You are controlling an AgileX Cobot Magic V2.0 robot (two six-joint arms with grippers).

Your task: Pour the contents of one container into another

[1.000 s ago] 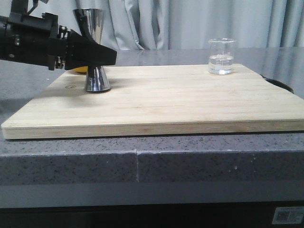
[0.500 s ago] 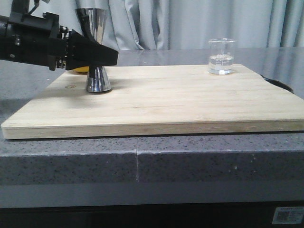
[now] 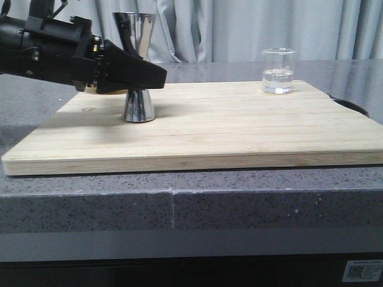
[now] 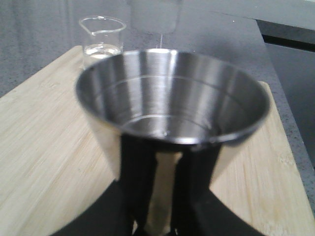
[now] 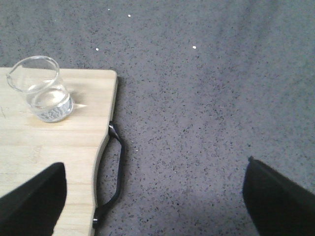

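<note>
The steel jigger (image 3: 139,106) stands upright on the left part of the wooden board (image 3: 239,125); I cannot tell whether its base touches the wood. My left gripper (image 3: 152,76) is shut on its narrow waist, coming in from the left. In the left wrist view the jigger's empty cup (image 4: 172,93) fills the frame above the black fingers (image 4: 140,167). The glass beaker (image 3: 279,72) holds a little clear liquid and stands at the board's far right corner, also seen as the beaker (image 5: 42,96) in the right wrist view. My right gripper (image 5: 155,196) hangs open over the countertop beside the board's edge.
A black handle (image 5: 115,172) runs along the board's right side. Grey speckled countertop (image 5: 206,98) surrounds the board. Curtains (image 3: 239,30) hang behind the table.
My left gripper has carried the jigger to the right, and a little toward the front, along the board. The beaker has not moved.
</note>
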